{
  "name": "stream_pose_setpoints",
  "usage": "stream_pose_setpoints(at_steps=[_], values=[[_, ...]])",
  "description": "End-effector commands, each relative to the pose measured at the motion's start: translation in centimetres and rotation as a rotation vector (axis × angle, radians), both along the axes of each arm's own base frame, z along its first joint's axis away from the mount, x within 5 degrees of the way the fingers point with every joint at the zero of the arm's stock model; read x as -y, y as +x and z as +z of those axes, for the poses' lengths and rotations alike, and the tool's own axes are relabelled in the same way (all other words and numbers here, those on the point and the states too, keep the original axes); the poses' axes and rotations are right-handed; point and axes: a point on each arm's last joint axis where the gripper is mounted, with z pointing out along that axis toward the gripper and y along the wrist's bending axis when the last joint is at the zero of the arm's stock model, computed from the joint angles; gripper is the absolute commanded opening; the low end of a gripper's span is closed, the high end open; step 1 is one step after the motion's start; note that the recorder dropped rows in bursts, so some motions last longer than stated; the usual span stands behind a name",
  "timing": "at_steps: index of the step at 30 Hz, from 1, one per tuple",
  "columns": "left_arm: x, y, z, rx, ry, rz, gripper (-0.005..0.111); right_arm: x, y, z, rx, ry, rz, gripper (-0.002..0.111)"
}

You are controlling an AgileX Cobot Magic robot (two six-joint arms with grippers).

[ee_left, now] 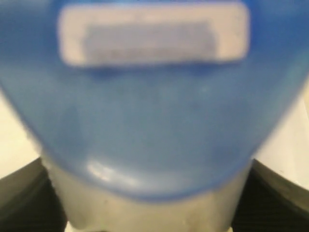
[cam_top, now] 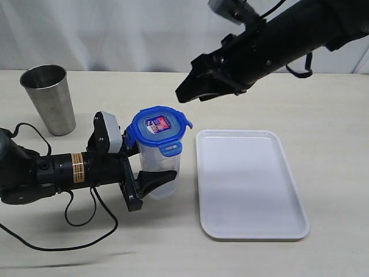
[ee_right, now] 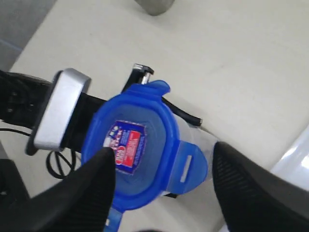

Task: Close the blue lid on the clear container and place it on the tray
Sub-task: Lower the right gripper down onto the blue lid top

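- Blue lid [cam_top: 158, 128], sticker up, sits atop the container [cam_top: 154, 160].
- Clear container stands upright in my left gripper [cam_top: 154, 176], just beside the tray [cam_top: 248, 190].
- White tray lies flat.

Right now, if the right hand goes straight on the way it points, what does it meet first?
Most likely the blue lid on the clear container, straight ahead of the right hand; how far is unclear.

A grey metal cup [cam_top: 47, 98] stands upright on the pale table [cam_top: 328, 109], before what looks like a white curtain [cam_top: 104, 32].
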Motion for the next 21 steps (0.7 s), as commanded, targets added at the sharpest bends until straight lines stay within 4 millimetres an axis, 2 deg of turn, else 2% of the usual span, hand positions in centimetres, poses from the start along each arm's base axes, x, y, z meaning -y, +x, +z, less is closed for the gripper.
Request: stream_pose_setpoints(at_steps=[1,6,21], values=[[0.1,-0.2,-0.3,0.002,0.029,-0.034,0.000,-0.8,0.5,-1.7,-0.035,-0.049,-0.039,0.060],[0.1,-0.2,-0.1,0.006,0.016,-0.036,0.000,-1.0,0.6,-2.7,-0.083,-0.055,-0.021,0.054],[0.2,-0.3,-0.1,0.008,0.008,-0.038,0.000,-1.8,0.7,-5.0,-0.193,-0.011,0.041,0.052]])
